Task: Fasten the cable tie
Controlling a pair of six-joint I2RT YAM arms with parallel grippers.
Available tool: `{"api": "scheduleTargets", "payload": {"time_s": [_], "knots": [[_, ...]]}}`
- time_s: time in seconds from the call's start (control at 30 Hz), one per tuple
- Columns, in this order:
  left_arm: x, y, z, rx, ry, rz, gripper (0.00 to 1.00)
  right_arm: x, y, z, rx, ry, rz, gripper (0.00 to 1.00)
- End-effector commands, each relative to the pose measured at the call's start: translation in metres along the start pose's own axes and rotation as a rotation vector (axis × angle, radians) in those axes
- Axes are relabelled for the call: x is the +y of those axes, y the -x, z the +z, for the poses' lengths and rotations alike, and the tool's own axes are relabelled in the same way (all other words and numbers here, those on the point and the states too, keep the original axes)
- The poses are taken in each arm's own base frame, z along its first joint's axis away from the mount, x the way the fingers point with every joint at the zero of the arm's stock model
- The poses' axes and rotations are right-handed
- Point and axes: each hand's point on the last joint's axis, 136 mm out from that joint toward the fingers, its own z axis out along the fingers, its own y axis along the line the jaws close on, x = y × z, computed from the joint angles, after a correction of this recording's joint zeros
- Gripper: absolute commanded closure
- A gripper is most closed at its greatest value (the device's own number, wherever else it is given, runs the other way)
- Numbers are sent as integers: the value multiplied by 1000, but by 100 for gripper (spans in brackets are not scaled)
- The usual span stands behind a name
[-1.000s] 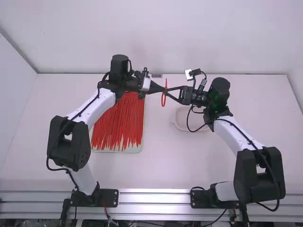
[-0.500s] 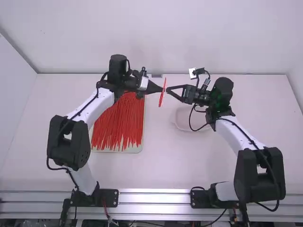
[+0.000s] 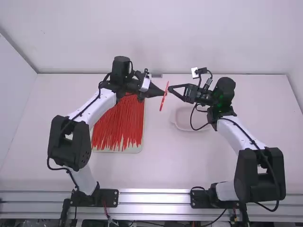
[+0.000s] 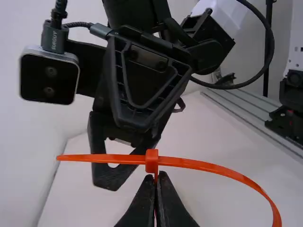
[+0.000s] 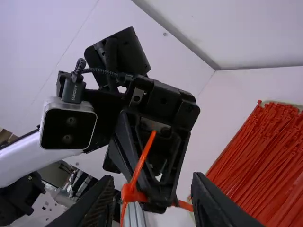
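Observation:
A red cable tie (image 3: 163, 97) hangs in the air behind the table's middle, bent into a loop. My left gripper (image 3: 158, 93) is shut on it, its fingers (image 4: 147, 198) pinching just under the tie's head (image 4: 151, 161). From there the strap (image 4: 227, 171) curves away. My right gripper (image 3: 171, 88) faces the left one from the right, open, with its tips close beside the tie. In the right wrist view the tie (image 5: 138, 172) stands between my wide-apart fingers (image 5: 102, 203), and nothing is gripped.
A pale board (image 3: 140, 147) on the left half of the table carries a large pile of red ties (image 3: 118, 123), lying under the left arm. A shallow white dish (image 3: 182, 124) lies under the right gripper. The back wall is close behind.
The left gripper has shifted slightly right with the tie, which now tilts lower. The right arm has drawn back a little and opened its gripper, its tips still beside the tie.

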Motion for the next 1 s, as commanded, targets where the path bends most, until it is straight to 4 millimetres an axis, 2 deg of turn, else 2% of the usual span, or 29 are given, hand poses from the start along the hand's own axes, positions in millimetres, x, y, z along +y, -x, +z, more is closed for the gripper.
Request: {"api": "scheduleTargets", "payload": {"time_s": [0.0, 0.13, 0.43, 0.6, 0.77, 0.97], "knots": [[-7, 4, 3, -26, -29, 23, 98, 4, 5, 2, 0, 9, -11, 57], [-9, 5, 6, -31, -39, 23, 98, 4, 4, 2, 2, 10, -10, 58], [-7, -4, 22, 22, -18, 7, 98, 8, 0, 6, 18, 23, 7, 68], [-5, -7, 22, 36, -7, -1, 98, 8, 0, 7, 20, 25, 7, 81], [-1, -8, 12, 43, 15, -9, 98, 8, -1, 5, 23, 26, 8, 82], [0, -9, 10, 45, 20, -11, 98, 10, -3, 5, 39, 37, 10, 82]]}}
